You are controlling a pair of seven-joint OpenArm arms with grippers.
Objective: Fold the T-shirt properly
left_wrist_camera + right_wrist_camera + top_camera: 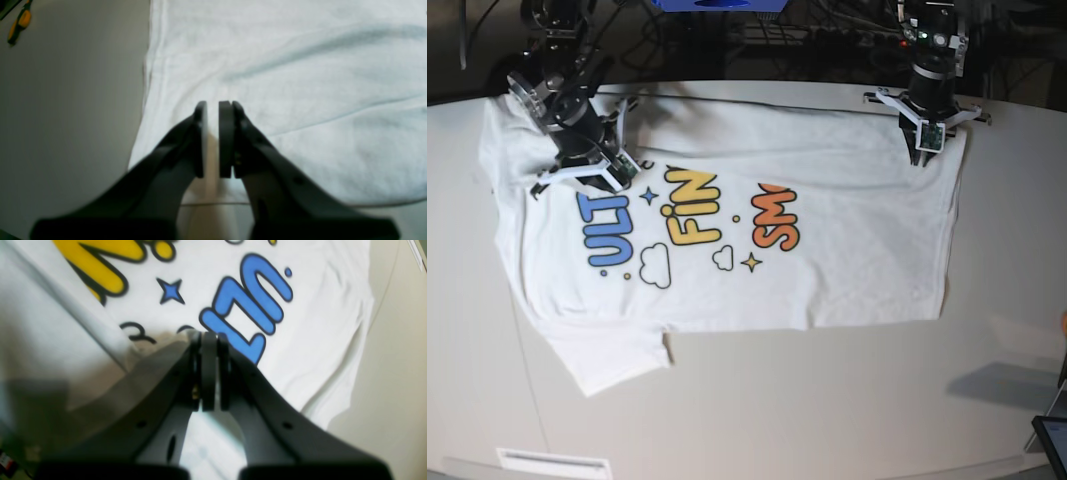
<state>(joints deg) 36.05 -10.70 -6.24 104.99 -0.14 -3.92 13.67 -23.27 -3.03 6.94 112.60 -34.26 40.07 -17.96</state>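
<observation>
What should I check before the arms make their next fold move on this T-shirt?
1. T-shirt spread on the table, print up: ok.
2. Far half folded over: cannot tell.
3. Left gripper over plain cloth near the shirt's edge, a narrow gap between its jaws: grip on cloth cannot tell.
4. Right gripper shut at the blue lettering: ok; cloth pinched: cannot tell.
5. Near sleeve flat: ok.
</observation>
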